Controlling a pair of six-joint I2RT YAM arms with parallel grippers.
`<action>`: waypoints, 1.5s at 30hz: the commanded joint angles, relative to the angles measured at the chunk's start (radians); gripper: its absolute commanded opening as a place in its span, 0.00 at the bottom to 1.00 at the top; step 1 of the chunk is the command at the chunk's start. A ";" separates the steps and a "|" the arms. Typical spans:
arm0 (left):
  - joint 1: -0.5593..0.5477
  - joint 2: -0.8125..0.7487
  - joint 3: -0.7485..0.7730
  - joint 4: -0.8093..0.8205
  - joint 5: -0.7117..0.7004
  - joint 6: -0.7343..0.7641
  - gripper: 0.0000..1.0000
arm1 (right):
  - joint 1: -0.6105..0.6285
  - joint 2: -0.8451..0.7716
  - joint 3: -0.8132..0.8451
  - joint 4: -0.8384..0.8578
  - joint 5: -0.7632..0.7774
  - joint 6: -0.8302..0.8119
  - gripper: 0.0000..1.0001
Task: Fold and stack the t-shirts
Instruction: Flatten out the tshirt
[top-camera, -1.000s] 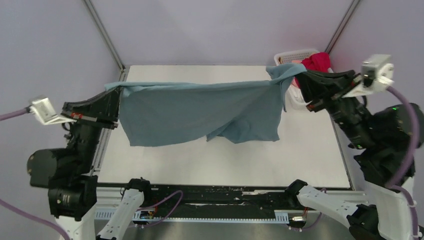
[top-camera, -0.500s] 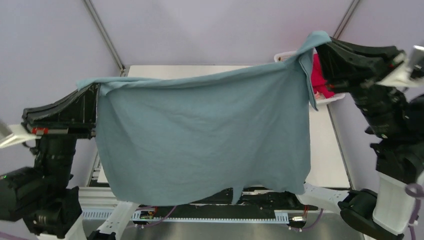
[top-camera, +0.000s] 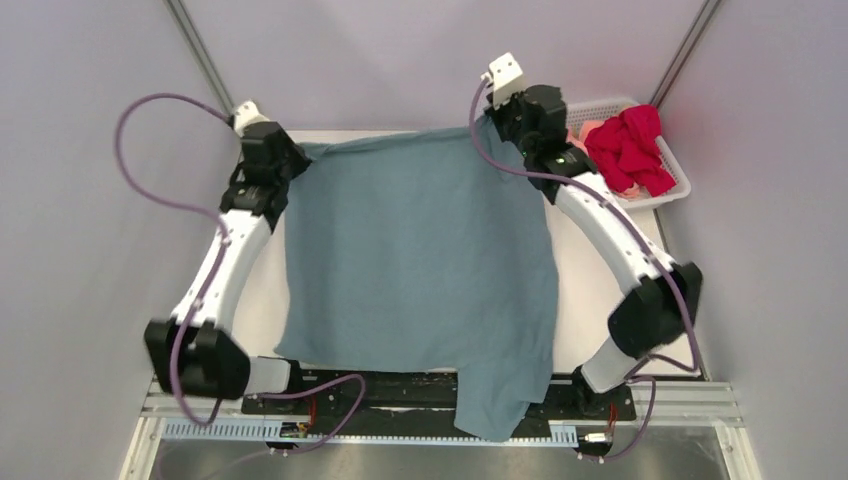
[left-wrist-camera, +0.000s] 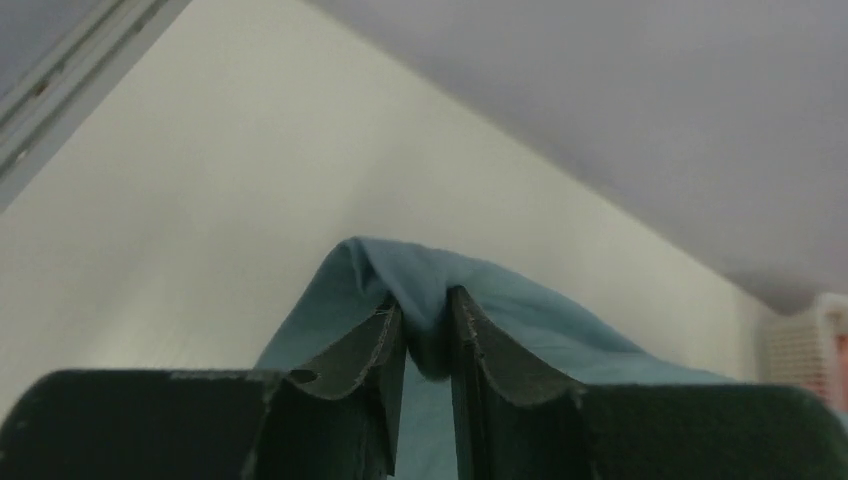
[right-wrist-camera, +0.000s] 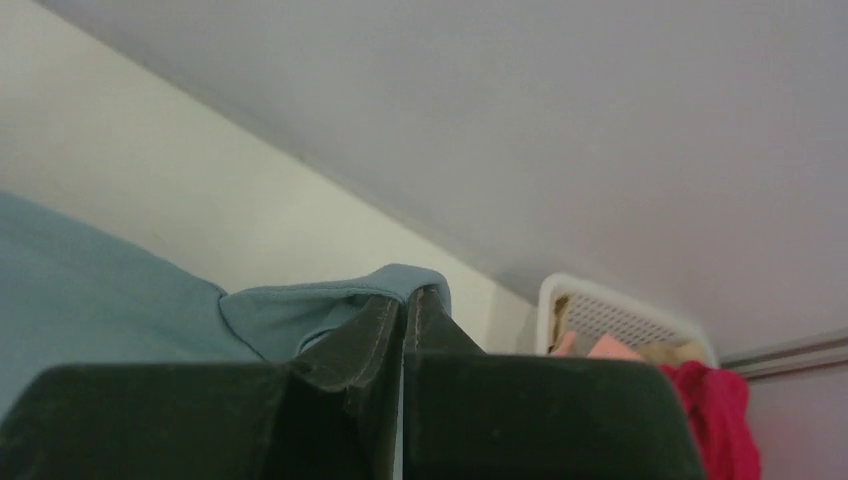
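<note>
Blue-grey t-shirt (top-camera: 420, 260) droops over the near edge of the counter (top-camera: 600, 260) right of centre, one flap hanging down between the arms' bases. From there the body slopes up off the counter, its long axis running left to right. At the far edge its two corners are pinched up. The left pincer (left-wrist-camera: 428, 310) is clamped on the left corner, a small fold of cloth peaking between its fingers, and the right pincer (right-wrist-camera: 405, 300) grips the right corner the same way. So the whole shirt lies on the near side of both pincers, the held edge stretched left to right between them, each arm nearest its own corner. I judge the spreading nearly done, and that the overhang wants drawing farther onto the counter before any fold. Beyond the right pincer, at the far right corner, a white basket (top-camera: 680, 185) holds a red t-shirt (top-camera: 630, 150) and a pink t-shirt (right-wrist-camera: 608, 348).
</note>
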 joint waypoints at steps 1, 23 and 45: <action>0.061 0.280 -0.004 -0.008 -0.081 -0.071 0.42 | -0.035 0.237 -0.028 0.124 -0.086 -0.005 0.04; 0.087 0.303 -0.175 -0.011 0.418 -0.148 1.00 | -0.034 0.407 -0.111 0.002 -0.033 -0.075 1.00; 0.024 0.257 -0.597 0.047 0.297 -0.167 1.00 | -0.061 0.709 0.005 -0.077 0.198 -0.418 0.82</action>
